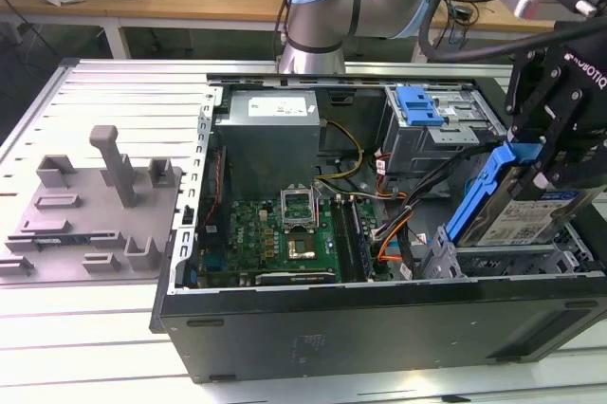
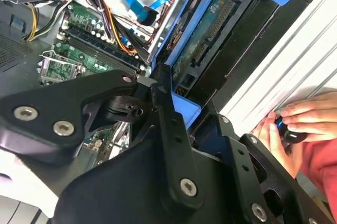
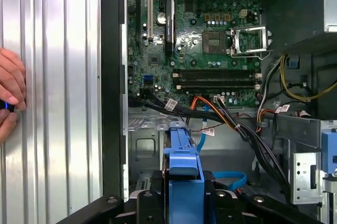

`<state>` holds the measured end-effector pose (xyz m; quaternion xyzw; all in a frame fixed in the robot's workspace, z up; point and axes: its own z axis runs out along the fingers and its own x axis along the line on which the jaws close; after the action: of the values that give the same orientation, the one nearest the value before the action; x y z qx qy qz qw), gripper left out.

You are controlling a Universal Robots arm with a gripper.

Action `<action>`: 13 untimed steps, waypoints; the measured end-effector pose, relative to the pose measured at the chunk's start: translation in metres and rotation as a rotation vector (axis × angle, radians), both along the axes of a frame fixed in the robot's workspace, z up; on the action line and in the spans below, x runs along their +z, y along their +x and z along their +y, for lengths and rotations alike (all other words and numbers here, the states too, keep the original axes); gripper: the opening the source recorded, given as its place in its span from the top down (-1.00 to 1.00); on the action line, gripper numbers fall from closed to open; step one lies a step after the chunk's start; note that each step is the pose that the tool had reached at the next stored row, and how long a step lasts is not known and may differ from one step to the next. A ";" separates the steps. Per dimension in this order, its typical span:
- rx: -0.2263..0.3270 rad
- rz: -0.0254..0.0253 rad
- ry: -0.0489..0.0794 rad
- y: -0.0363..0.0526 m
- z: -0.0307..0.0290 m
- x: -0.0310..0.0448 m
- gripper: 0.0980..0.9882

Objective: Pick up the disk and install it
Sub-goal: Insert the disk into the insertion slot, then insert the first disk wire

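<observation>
The disk, a silver drive with a white-and-blue label in a bright blue carrier, hangs tilted over the metal drive bay at the open computer case's corner on the exterior view's right. My gripper is opening around its upper end, and its lower edge sits down among the bay's rails. In the second wrist view the disk's green circuit side runs away from my black fingers. The first wrist view looks along the carrier's blue edge, between my opening fingers, above the bay floor.
Inside the case lie the motherboard, grey power supply and bundled cables. Another blue carrier sits in the rear drive cage. A grey fixture lies on the exterior view's left. A person's hand rests on the ribbed table.
</observation>
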<state>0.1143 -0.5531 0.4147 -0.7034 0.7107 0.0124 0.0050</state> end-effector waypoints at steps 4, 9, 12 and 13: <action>-0.003 0.0000 -0.001 0.0000 -0.0009 -0.0093 0.38; -0.003 0.0001 -0.001 0.0000 -0.0007 -0.0089 0.09; -0.003 0.0000 -0.002 0.0000 -0.0007 -0.0090 0.09; -0.003 0.0000 -0.003 0.0000 -0.0007 -0.0090 0.09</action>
<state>0.1143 -0.5538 0.4058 -0.7024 0.7117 0.0113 0.0039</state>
